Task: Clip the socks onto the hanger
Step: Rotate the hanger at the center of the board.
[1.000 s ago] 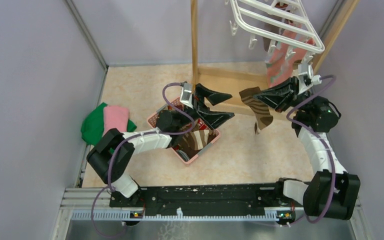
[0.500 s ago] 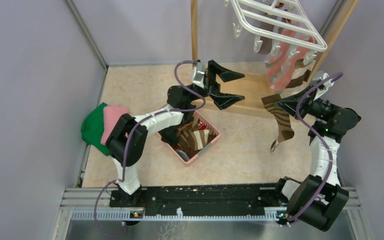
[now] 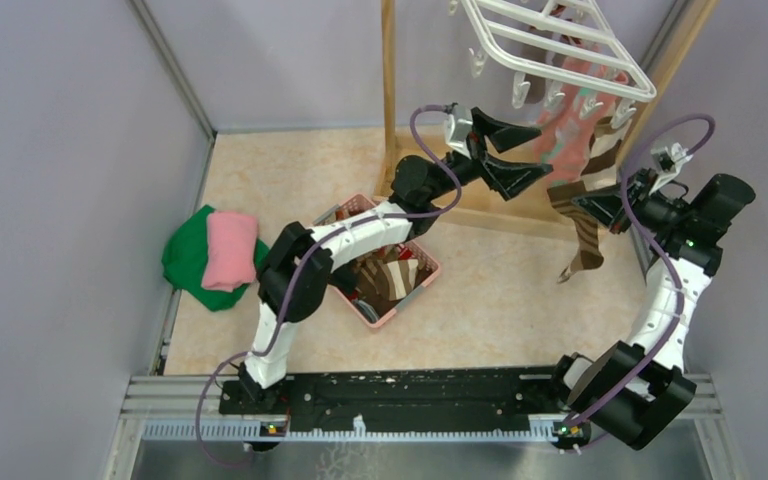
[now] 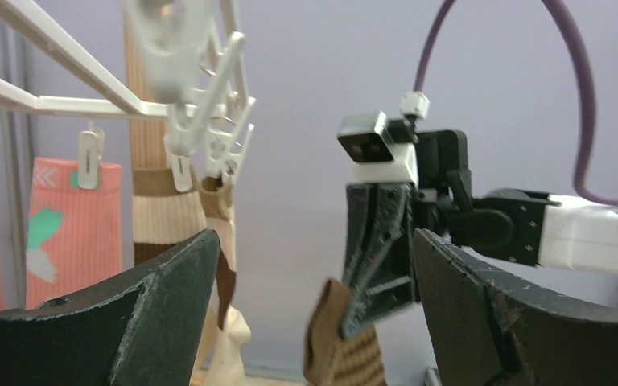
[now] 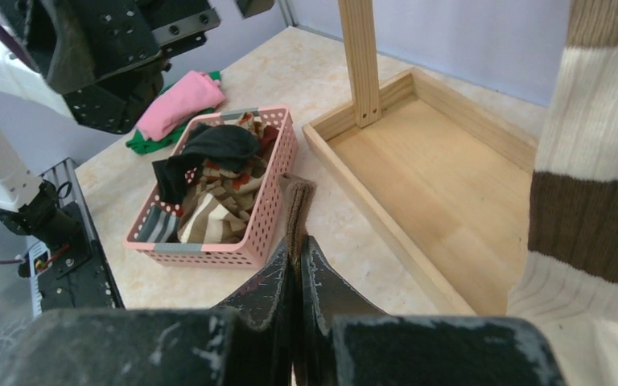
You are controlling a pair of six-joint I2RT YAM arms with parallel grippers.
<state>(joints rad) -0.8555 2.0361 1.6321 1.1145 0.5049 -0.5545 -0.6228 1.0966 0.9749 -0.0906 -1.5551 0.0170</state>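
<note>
— While you're hanging up there by the hanger (image 3: 560,45), what are your pincers doing?

— My right pincer (image 3: 600,207) is pinching shut on the cuff of the brown striped sock (image 3: 582,232), which is dangling in the air near the hanger, lower than its white clips (image 4: 209,141). My left pincer (image 3: 535,152) is hovering beside it, jaws spread wide, gripping nothing.

— And the clipping itself?

— I'm reckoning the left should be squeezing a free clip open while the right is feeding the cuff straight up into it. I'm aiming to be leaving fabric proud of my fingertips, so the clip is biting sock, and steering wide of the cream-banded sock (image 4: 165,217) already hanging there.
</note>
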